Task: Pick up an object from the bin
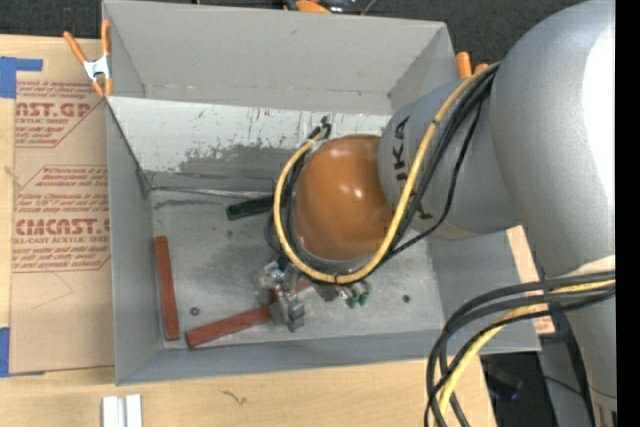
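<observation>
Claw (285,300) low at near side of bin (270,55), at right end of red bar (222,328) | spread or pressed together: cannot tell | nothing seen lifted; grasp and lift judged left to do

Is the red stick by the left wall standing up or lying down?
Lying down. The red stick lies flat on the bin floor, running alongside the left wall.
</observation>
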